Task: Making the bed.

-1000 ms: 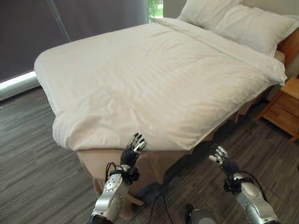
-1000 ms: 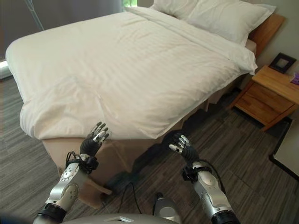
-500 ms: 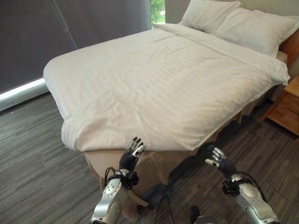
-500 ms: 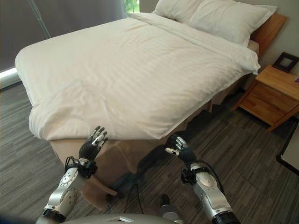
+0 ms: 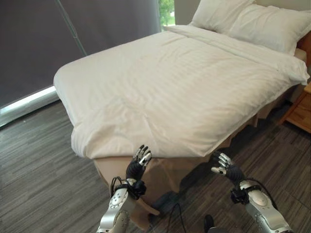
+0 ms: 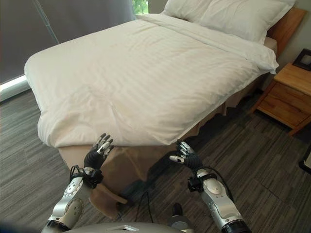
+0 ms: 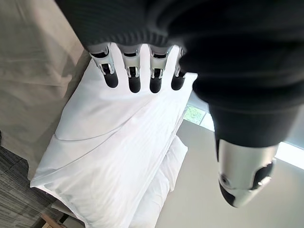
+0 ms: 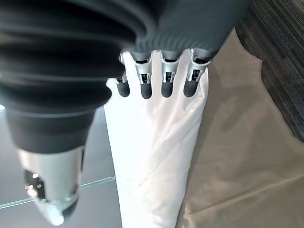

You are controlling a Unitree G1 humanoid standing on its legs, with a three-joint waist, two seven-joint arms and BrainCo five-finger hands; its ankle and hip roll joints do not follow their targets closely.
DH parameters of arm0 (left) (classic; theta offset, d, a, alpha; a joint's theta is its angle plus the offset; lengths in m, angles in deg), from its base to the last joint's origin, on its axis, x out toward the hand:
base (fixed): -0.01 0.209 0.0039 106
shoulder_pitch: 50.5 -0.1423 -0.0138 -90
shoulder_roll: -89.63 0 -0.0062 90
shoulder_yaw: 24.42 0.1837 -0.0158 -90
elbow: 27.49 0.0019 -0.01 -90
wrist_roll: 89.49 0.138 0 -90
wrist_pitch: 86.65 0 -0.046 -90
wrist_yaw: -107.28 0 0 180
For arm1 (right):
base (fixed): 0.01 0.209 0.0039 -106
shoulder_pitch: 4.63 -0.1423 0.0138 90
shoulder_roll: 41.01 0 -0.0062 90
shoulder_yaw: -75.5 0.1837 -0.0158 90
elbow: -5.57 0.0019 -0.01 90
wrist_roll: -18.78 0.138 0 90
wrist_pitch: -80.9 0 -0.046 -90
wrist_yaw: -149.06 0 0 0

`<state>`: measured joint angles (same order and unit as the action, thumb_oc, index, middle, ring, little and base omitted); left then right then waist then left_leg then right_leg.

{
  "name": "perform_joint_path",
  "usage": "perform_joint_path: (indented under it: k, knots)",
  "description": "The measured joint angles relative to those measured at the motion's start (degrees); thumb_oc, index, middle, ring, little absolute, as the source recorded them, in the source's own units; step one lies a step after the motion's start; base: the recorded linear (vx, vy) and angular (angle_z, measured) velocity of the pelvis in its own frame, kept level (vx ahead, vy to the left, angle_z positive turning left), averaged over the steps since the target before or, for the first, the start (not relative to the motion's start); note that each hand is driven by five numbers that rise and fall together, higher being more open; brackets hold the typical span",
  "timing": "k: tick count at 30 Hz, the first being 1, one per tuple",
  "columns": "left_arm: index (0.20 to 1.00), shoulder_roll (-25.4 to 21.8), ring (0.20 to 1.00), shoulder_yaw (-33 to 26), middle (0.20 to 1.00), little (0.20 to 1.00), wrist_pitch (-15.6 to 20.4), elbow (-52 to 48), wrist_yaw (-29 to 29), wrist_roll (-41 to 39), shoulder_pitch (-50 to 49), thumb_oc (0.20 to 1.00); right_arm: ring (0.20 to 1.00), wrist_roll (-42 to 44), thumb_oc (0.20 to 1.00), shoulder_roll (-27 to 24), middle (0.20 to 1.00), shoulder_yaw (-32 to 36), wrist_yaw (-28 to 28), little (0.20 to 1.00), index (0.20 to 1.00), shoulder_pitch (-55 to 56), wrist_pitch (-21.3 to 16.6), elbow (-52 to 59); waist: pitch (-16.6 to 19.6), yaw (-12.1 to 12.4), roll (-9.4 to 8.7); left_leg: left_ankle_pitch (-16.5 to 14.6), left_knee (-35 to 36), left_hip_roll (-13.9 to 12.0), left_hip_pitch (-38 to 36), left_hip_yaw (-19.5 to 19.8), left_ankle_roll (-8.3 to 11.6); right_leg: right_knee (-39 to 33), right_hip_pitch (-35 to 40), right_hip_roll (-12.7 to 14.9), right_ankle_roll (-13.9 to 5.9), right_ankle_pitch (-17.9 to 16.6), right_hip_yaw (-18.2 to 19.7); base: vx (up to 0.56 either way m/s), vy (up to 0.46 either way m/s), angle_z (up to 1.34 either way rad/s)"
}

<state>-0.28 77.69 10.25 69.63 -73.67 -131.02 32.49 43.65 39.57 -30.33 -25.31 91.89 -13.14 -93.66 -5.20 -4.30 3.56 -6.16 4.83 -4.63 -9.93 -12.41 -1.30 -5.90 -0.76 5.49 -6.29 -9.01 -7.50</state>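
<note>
- Left eye view: the bed (image 5: 146,179) runs lengthwise from its near foot corner up and to the right, toward the pillows (image 5: 252,22) at the head. A white duvet (image 5: 180,92) covers it, its edge hanging over the tan bed skirt (image 5: 165,172).
- Right eye view: the left hand (image 6: 99,150) is raised with fingers straight and spread, just below the duvet's near hanging edge, not touching it. The right hand (image 6: 184,154) is also released, fingers loosely extended, beside the skirt under the duvet's side edge. A wooden nightstand (image 6: 286,97) stands by the head.
- Left wrist view: straight fingers (image 7: 134,76) point along the duvet toward the pillows.
- Right wrist view: extended fingers (image 8: 166,80) hover before the duvet's edge and the skirt.
</note>
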Motion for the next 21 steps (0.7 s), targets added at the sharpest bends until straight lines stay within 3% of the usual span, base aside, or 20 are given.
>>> perform_joint_path:
  k: [4,6,7,9,10,12,14,15,17,18,19,20,21]
  knots:
    - [1.000,0.0,1.000,-3.7,1.000,1.000,0.2,-1.5,-1.2,0.0,-0.2,1.000,1.000,-0.1,1.000,-1.5,1.000,0.2,0.2,1.000,1.000,-0.1,0.0,0.0,-0.3,0.0,0.19,0.7,-0.1,0.1,1.3,2.4,-0.43,0.0,0.1,0.6,-0.44,0.3,-2.2,-0.17,-0.019,0.33]
    - [1.000,-0.2,1.000,-6.6,1.000,1.000,1.3,-1.8,-1.6,0.1,0.9,1.000,1.000,0.0,1.000,-2.5,1.000,-0.8,1.1,1.000,1.000,-2.0,-0.1,-0.1,-2.1,1.5,-1.59,1.1,-7.1,2.0,6.4,7.4,0.06,0.3,-0.8,2.8,-0.03,0.0,-3.6,-0.28,0.034,0.40]
    - [1.000,-0.2,1.000,-7.4,1.000,1.000,2.1,-1.8,-1.7,0.1,1.0,1.000,1.000,-0.1,1.000,-3.4,1.000,-1.1,1.5,1.000,1.000,-3.6,-0.1,-0.1,-2.8,3.0,-1.40,1.3,-8.7,2.1,8.0,9.8,0.19,0.3,-1.4,3.0,-0.02,-0.3,-3.6,-0.17,0.060,0.17]
    - [1.000,-0.1,1.000,-8.3,1.000,1.000,2.6,-1.8,-2.6,0.1,1.3,1.000,1.000,-0.1,1.000,-5.1,1.000,-1.3,1.8,1.000,1.000,-8.0,-0.2,-0.6,-4.0,3.3,-1.09,2.7,-8.4,2.1,10.5,12.4,2.28,0.3,-2.4,4.4,0.16,-0.9,-5.2,-0.08,0.076,0.34]
    - [1.000,0.2,1.000,-8.2,1.000,1.000,2.6,-1.8,-2.7,0.1,1.7,1.000,1.000,-0.1,1.000,-5.5,1.000,-1.1,1.8,1.000,1.000,-9.0,-0.3,-0.6,-4.0,3.0,-1.22,3.4,-7.2,2.1,11.0,11.1,3.32,0.3,-2.6,4.8,0.36,-0.9,-6.3,-0.05,0.079,0.86]
    - [1.000,0.3,1.000,-6.1,1.000,1.000,2.6,-1.7,-2.6,0.1,4.1,1.000,1.000,0.0,1.000,-6.0,1.000,1.4,1.7,1.000,1.000,-9.3,-0.5,0.0,-4.4,2.5,-0.85,-0.6,-9.6,0.1,11.0,0.5,0.38,0.5,-2.9,5.0,0.94,-0.8,-10.2,-0.03,0.151,0.87]
    - [1.000,-0.1,1.000,-4.8,1.000,1.000,2.7,-1.8,-2.1,0.0,5.0,1.000,1.000,0.3,1.000,-5.2,1.000,1.9,2.0,1.000,1.000,-7.9,-1.5,1.6,-4.2,0.9,-0.50,-0.1,-5.6,0.9,9.7,-1.9,0.97,3.3,-3.8,6.3,-0.17,0.4,-12.1,-0.01,0.256,0.67]
    - [1.000,-0.3,1.000,-3.9,1.000,1.000,2.8,-1.7,-2.1,0.0,5.1,1.000,1.000,0.3,1.000,-4.1,1.000,1.8,2.2,1.000,1.000,-6.8,-1.6,1.6,-4.4,0.3,-1.33,1.3,-1.8,2.3,8.0,-1.7,0.62,4.8,-4.2,7.9,-0.92,0.8,-12.3,-0.06,0.289,0.56]
    - [1.000,-0.6,1.000,-2.1,1.000,1.000,2.8,-1.7,-1.9,0.0,5.2,1.000,1.000,0.0,1.000,-2.1,1.000,1.6,2.4,1.000,1.000,-5.1,-1.6,1.6,-4.5,-0.6,-2.23,3.2,0.1,4.3,7.0,-1.4,0.28,8.0,-5.9,9.8,-1.87,0.7,-11.6,-0.13,0.243,0.11]
    - [1.000,-1.3,1.000,-1.1,1.000,1.000,2.8,-1.7,-1.9,0.1,5.4,1.000,1.000,-0.2,1.000,-0.9,1.000,0.8,2.5,1.000,1.000,-4.3,-1.5,1.5,-5.0,-1.0,-3.24,3.7,0.2,5.6,6.8,-1.9,-0.41,12.1,-7.9,11.7,-2.92,0.8,-10.0,-0.12,0.116,-0.10]
    - [1.000,-1.7,1.000,-0.9,1.000,1.000,2.6,-1.7,-1.9,0.1,5.6,1.000,1.000,-0.2,1.000,-0.4,1.000,-0.4,2.4,1.000,1.000,-4.1,-1.4,1.5,-5.5,-1.8,-2.91,3.7,0.3,5.7,6.8,-1.9,-0.62,16.0,-9.8,12.2,-3.75,1.6,-7.8,-0.06,0.031,0.01]
    - [1.000,-2.6,1.000,-0.6,1.000,1.000,2.5,-1.5,-1.8,0.2,6.1,1.000,1.000,-0.2,1.000,-0.4,1.000,-1.3,2.9,1.000,1.000,-3.6,-1.2,1.5,-5.7,-3.3,-2.62,3.9,0.3,5.4,6.6,-1.0,-0.88,19.4,-11.4,11.2,-5.28,3.5,-3.2,-0.02,0.018,0.19]
    - [1.000,-3.2,1.000,-0.6,1.000,1.000,2.5,-1.4,-1.5,0.2,6.6,1.000,1.000,-0.2,1.000,-0.4,1.000,-1.5,3.2,1.000,1.000,-3.3,-1.2,1.6,-5.8,-4.0,-2.47,4.0,0.4,5.2,6.5,-0.4,-1.00,20.4,-11.6,9.4,-5.20,5.1,0.6,0.01,-0.003,0.28]
